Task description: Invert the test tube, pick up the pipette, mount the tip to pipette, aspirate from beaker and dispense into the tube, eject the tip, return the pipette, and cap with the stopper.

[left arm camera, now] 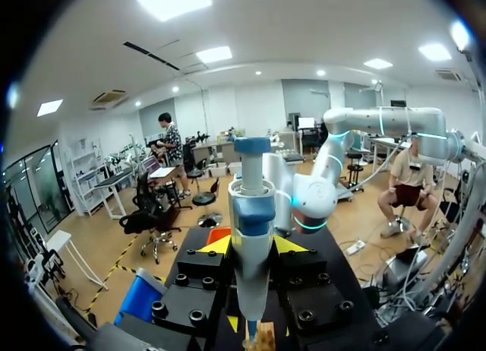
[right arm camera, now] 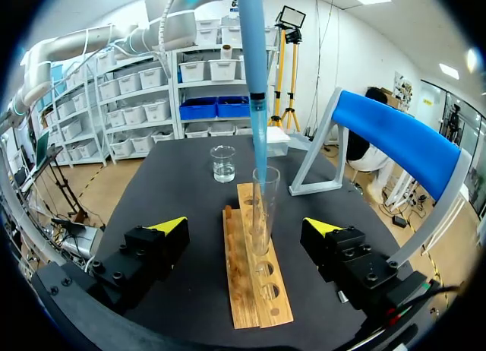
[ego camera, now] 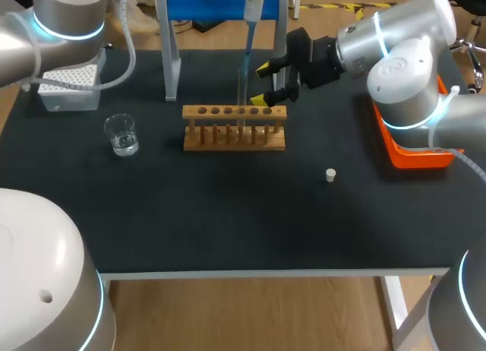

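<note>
**Two hands about one rack: pipette held over the test tube**

One pipette (ego camera: pixel 250 39) is seen hanging upright above the middle of the table (ego camera: pixel 228 214), toward its far side. It is gripped by the left hand (left arm camera: pixel 252 246). In the left wrist view the two yellow-tipped fingers (left arm camera: pixel 215 246) are pressed against the pipette body from either side, so this hand is clenched on it. The slim lower end of the pipette (right arm camera: pixel 260 138) is lowered into the open mouth of the test tube (right arm camera: pixel 263 214).

The test tube (ego camera: pixel 243 100) is stood upright in a wooden rack (ego camera: pixel 235 128), in a hole just right of the rack's middle. The other holes are seen unfilled.

The right hand (ego camera: pixel 263 83) is brought in from the far right and is held at the right end of the rack. In the right wrist view this hand (right arm camera: pixel 244 226) is released. Its fingers (right arm camera: pixel 168 228) are spread wide, with the rack and the tube lying between them and touched by neither.

A glass beaker (ego camera: pixel 121 134) holding a little clear liquid is placed left of the rack, well apart from it. A small white stopper (ego camera: pixel 330 175) lies on the table nearer than the rack and to its right.

A white tip box (ego camera: pixel 68 86) is set at the far left. A blue-and-white stand (ego camera: pixel 174 58) is placed behind the rack. An orange tray (ego camera: pixel 410 155) rests at the right edge, partly covered by the right arm.
</note>
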Controlling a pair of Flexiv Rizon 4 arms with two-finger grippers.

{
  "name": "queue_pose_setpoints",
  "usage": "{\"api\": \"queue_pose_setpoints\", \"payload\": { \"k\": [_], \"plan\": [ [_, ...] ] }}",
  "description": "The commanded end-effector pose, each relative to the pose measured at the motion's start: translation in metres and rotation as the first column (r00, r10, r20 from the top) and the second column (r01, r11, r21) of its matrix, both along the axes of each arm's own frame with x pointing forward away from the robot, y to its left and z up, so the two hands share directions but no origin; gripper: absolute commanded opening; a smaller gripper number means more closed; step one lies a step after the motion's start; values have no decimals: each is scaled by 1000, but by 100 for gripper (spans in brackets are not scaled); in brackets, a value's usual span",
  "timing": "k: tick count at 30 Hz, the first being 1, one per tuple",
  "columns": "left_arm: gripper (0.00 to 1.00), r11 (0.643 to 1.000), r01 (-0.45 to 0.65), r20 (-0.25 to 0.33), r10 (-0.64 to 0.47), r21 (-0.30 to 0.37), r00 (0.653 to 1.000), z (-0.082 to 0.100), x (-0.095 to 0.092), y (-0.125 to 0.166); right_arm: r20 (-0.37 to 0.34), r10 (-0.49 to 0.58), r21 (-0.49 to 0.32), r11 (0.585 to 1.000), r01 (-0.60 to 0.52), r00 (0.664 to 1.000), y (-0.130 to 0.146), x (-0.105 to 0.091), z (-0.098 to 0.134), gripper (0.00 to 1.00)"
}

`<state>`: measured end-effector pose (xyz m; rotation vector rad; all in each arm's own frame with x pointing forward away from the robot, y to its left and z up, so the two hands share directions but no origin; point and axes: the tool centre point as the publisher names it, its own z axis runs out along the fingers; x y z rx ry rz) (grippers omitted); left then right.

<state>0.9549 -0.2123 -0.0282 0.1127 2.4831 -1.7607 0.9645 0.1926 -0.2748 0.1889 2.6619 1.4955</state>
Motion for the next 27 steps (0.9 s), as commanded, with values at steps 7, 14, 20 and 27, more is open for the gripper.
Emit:
{"api": "queue_pose_setpoints", "payload": {
  "k": [7,14,20,27],
  "plan": [
    [0,1000,-2,5,2,2,1000,7,-6,-2,0,1,-1,1000,-1,1000,0,0,0,100],
    [0,1000,-1,6,1,4,1000,10,-8,-3,0,1,-1,1000,-1,1000,0,0,0,100],
    [0,1000,-15,30,15,-5,999,13,-10,1,0,1,-1,1000,-1,1000,0,0,0,100],
    [0,1000,-28,46,28,-7,999,16,-12,4,0,1,-1,1000,-1,1000,0,0,0,100]
  ]
}}
